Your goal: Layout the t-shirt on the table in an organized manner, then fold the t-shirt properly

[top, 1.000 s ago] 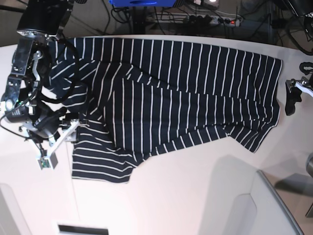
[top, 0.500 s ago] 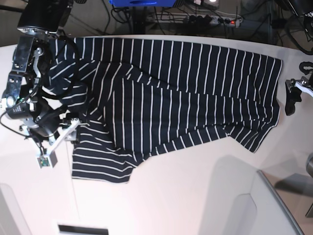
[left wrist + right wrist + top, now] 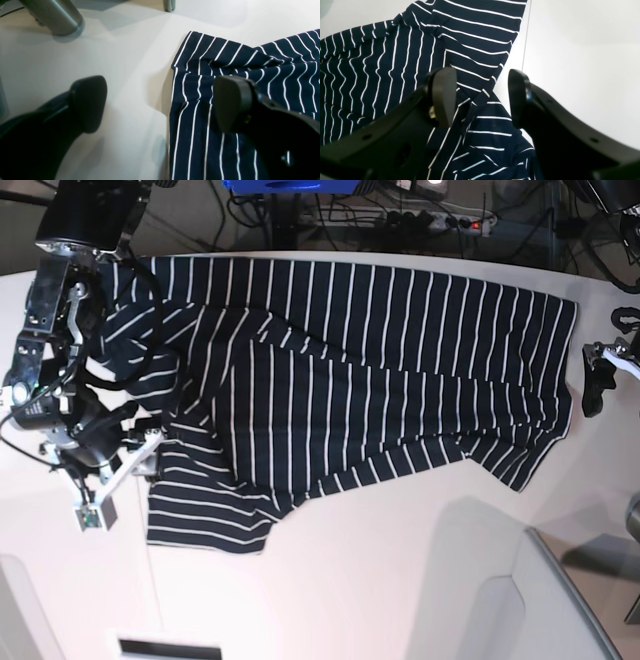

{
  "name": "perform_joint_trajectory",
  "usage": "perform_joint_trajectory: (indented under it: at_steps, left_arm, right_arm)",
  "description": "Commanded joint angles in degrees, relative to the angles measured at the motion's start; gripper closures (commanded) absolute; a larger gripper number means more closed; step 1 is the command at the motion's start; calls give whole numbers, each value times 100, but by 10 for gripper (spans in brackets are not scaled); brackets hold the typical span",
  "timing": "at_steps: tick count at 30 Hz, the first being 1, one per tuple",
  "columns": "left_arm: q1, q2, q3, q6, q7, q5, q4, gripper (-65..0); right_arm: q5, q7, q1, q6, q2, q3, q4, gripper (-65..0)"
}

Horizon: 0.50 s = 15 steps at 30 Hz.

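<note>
The t-shirt (image 3: 370,380), dark navy with thin white stripes, lies spread across the far half of the white table (image 3: 360,580), with creases and a folded flap on its left part. My right gripper (image 3: 122,478) is open at the shirt's left edge. In the right wrist view its fingers (image 3: 443,97) straddle a raised fold of the t-shirt (image 3: 480,120) without closing on it. My left gripper (image 3: 598,378) is open beside the shirt's right edge. In the left wrist view one finger (image 3: 232,105) hangs over the t-shirt (image 3: 250,57), the other over the bare table (image 3: 130,62).
A metal post (image 3: 55,15) stands on the table near the left gripper. A thin seam line (image 3: 525,45) runs across the tabletop. Cables and a power strip (image 3: 440,220) lie beyond the far edge. A raised grey panel (image 3: 560,600) sits at the near right.
My right gripper has shifted slightly toward the near edge at the shirt's left side. The shirt and the left arm look unchanged.
</note>
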State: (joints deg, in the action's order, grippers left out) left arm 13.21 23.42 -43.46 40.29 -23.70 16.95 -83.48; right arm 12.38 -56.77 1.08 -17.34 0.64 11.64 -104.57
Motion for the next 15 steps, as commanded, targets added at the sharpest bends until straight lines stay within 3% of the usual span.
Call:
perform_joint_trajectory:
  at_steps: [1,11,15]
  left_arm:
    - [-51,142,78,-29,142,120,-113,-650]
    - [19,150,192,-29,151,112,-254,-650]
    - [380,-166,192,-29,133,85,-913,-650]
  right_arm:
    - [41,117,107,-2,-16,10,-88,-306]
    - [41,126,125,16,-25,36,-114,-306]
    - [41,178,151,16,-16,493,-105,-306]
